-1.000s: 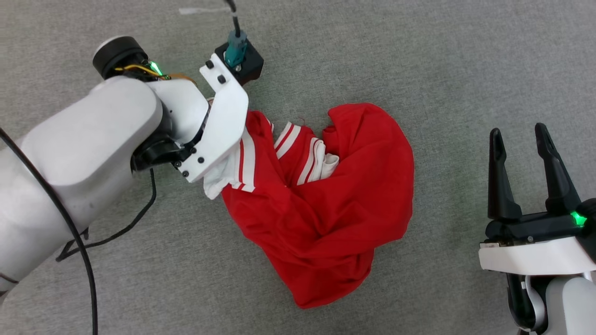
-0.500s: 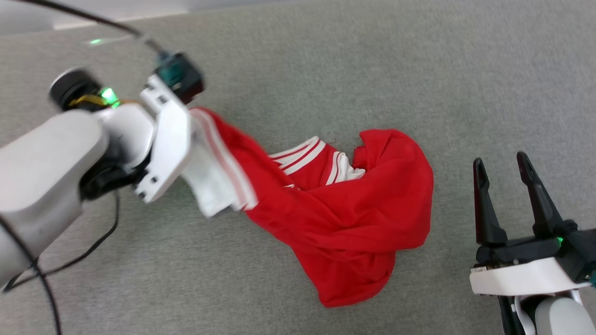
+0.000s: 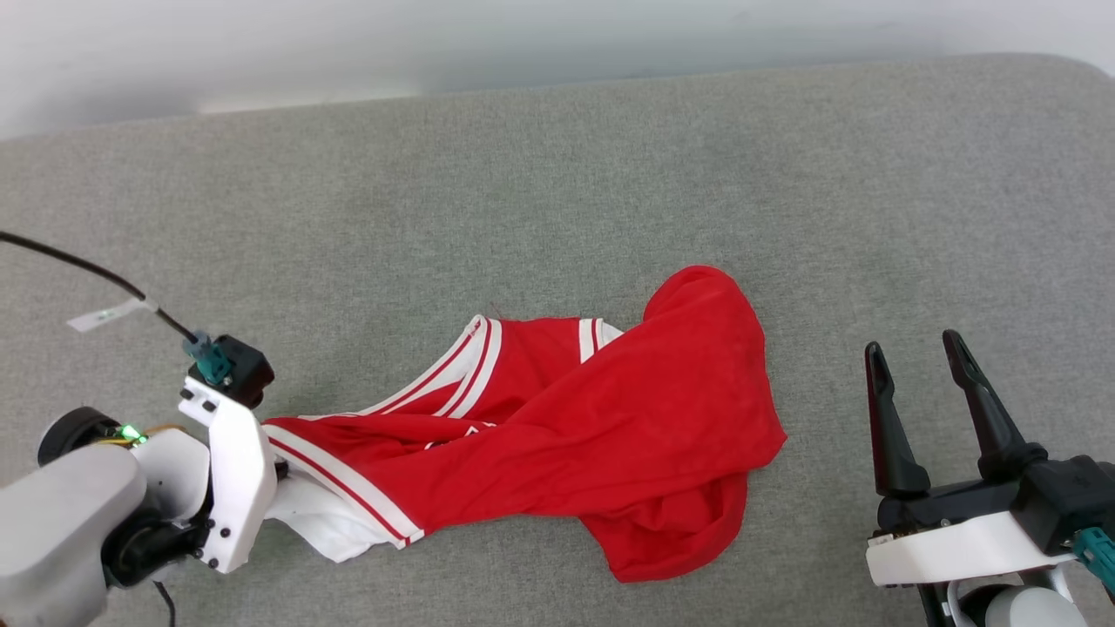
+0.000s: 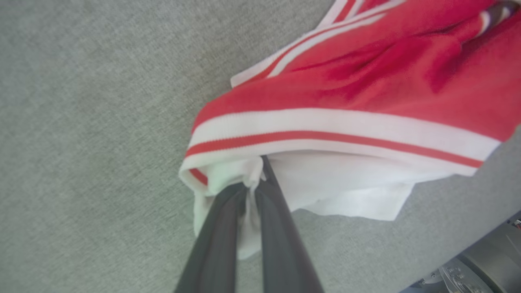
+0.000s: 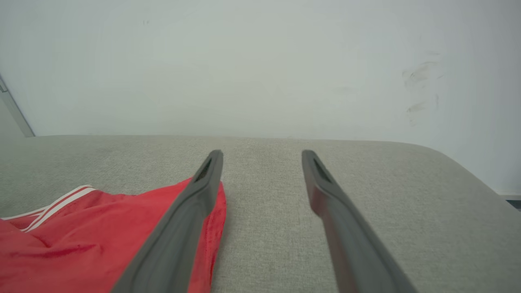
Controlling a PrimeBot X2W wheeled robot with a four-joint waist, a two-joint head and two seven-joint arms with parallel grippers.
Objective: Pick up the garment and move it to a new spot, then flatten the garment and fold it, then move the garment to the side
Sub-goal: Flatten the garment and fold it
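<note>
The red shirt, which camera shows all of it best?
The head view: nearly the whole shirt lies stretched across the grey surface. The left wrist view gives a close look at its white sleeve pinched in the left tool. The right wrist view catches a red edge beside the right tool.

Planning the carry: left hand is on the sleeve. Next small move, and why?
Probably open the left hand: it is shut on the white sleeve of the jersey, yet the red body lies bunched on the grey fabric; the right hand is open.
</note>
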